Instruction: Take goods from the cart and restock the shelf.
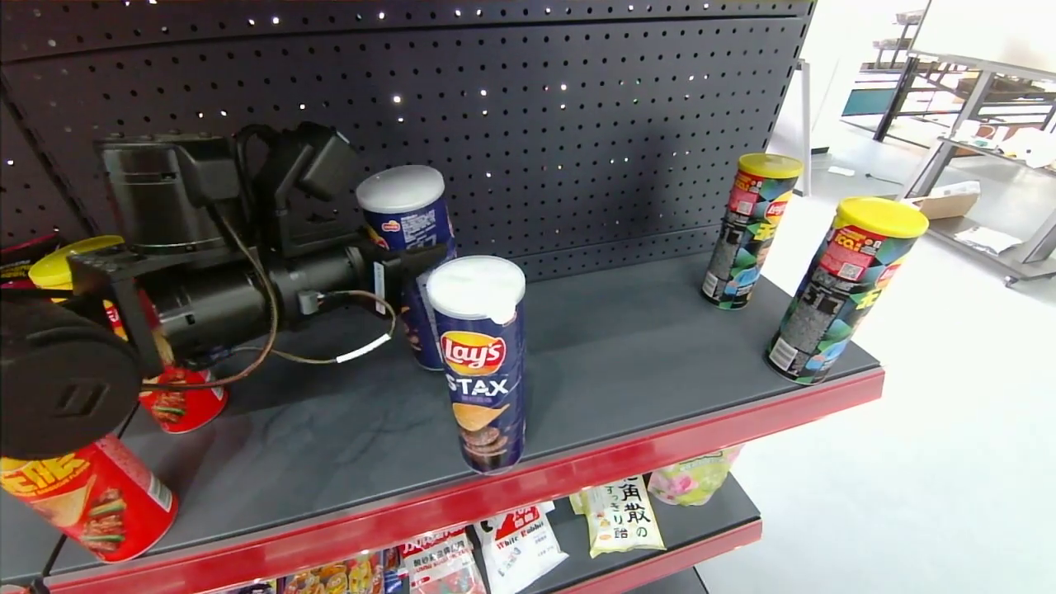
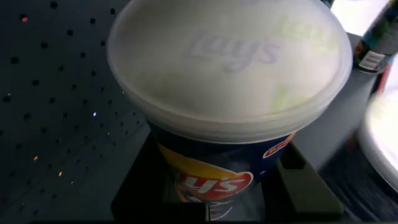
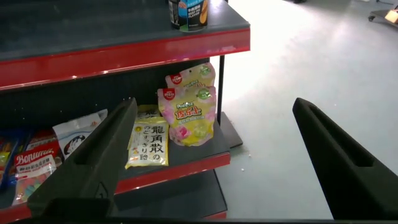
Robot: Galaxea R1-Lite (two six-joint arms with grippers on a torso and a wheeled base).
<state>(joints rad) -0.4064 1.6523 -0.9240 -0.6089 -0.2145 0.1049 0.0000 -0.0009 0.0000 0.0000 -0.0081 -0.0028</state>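
Shelf point(image 1: 643, 330) holds two blue cans point(image 1: 483, 363), the rear blue can point(image 1: 404, 219) clamped in the left gripper point(image 1: 411, 268), two red cans point(image 1: 91, 495), two patterned cans point(image 1: 841, 289); right gripper point(image 3: 214, 106) gapes empty.

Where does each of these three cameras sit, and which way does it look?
Head view: on the robot's head, looking down at the top shelf; left arm shows at left.
Left wrist view: on the left wrist, close on the blue can between the left jaws.
Right wrist view: on the right wrist, facing the lower shelf between open right jaws.
Shared: head and left wrist both show the blue can; head and right wrist, the snack bags.
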